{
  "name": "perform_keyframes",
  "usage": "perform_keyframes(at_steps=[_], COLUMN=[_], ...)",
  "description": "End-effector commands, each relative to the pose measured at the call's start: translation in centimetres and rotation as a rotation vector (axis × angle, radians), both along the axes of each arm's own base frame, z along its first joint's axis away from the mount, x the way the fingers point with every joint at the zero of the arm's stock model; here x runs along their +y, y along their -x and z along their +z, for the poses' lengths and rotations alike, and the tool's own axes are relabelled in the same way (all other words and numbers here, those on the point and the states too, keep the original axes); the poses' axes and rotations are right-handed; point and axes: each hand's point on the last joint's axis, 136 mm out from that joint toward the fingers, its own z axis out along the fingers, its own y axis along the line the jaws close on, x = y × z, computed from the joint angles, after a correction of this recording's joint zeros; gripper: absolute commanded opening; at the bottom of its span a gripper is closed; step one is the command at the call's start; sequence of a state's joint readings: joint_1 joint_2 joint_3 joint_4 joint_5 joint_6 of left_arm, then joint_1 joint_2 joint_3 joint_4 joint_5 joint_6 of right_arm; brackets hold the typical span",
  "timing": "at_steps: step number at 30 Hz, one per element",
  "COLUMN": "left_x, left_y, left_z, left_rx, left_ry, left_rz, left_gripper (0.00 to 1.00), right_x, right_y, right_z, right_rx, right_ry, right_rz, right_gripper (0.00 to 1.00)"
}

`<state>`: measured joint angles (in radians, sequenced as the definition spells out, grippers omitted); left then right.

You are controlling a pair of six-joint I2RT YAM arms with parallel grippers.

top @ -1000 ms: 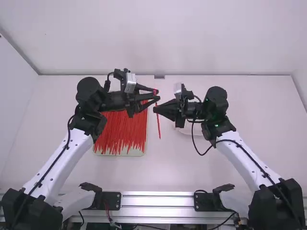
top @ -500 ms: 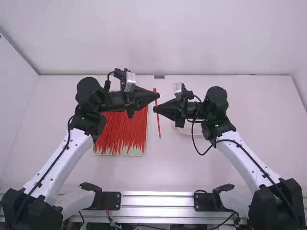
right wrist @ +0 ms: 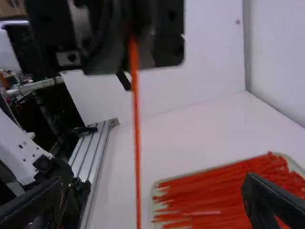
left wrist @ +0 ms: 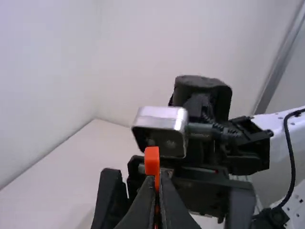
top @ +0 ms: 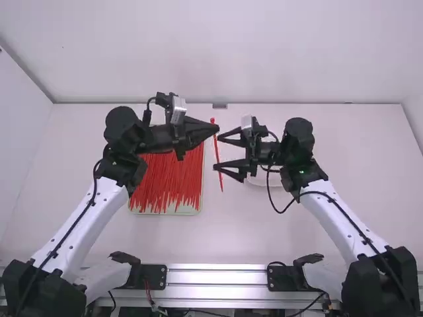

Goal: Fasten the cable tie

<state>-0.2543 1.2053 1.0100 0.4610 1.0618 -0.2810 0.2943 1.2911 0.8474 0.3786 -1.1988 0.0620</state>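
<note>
A single red cable tie (top: 217,157) hangs upright above the table, its head (left wrist: 151,161) uppermost. My left gripper (top: 213,132) is shut on the tie just below the head, and its fingers (left wrist: 143,202) pinch the strip. Facing it from the right, my right gripper (top: 221,154) stands open, one finger on each side of the hanging strip (right wrist: 136,138) without touching it. In the right wrist view its own fingers (right wrist: 269,202) are spread wide, with the left gripper (right wrist: 109,33) beyond.
A tray (top: 190,211) heaped with many red cable ties (top: 165,179) lies below the left arm, and shows again as the red pile (right wrist: 228,191). A small white object (top: 256,181) sits on the table under the right wrist. An aluminium rail (top: 211,271) runs along the front.
The left gripper closed on the tie's head end just under a second ago. Since then the right gripper has opened and let go of the strip, which now hangs from the left gripper alone.
</note>
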Motion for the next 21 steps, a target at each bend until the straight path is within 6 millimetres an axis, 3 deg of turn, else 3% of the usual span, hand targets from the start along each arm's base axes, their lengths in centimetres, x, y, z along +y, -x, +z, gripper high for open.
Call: perform_keyframes(at_steps=[1, 10, 16, 21], left_x=[0.1, 0.5, 0.5, 0.5], left_y=[0.2, 0.4, -0.6, -2.3], left_z=[1.9, 5.8, 8.8, 8.4], left_rx=[-0.039, -0.071, -0.013, 0.080], left_ry=[0.025, 0.037, 0.029, -0.009], left_rz=[0.002, 0.009, 0.041, 0.061], left_gripper=[0.02, 0.02, 0.02, 0.02], right_x=[-0.6, -1.2, -1.1, -1.1], right_y=[-0.2, 4.5, 4.1, 3.9], right_z=[-0.4, -1.1, -1.6, -1.9], right_rx=[-0.085, -0.367, -0.443, -0.420], right_ry=[0.014, -0.063, -0.051, -0.041], right_rz=[0.001, 0.267, 0.241, 0.231], right_gripper=[0.98, 0.99, 0.99, 0.99])
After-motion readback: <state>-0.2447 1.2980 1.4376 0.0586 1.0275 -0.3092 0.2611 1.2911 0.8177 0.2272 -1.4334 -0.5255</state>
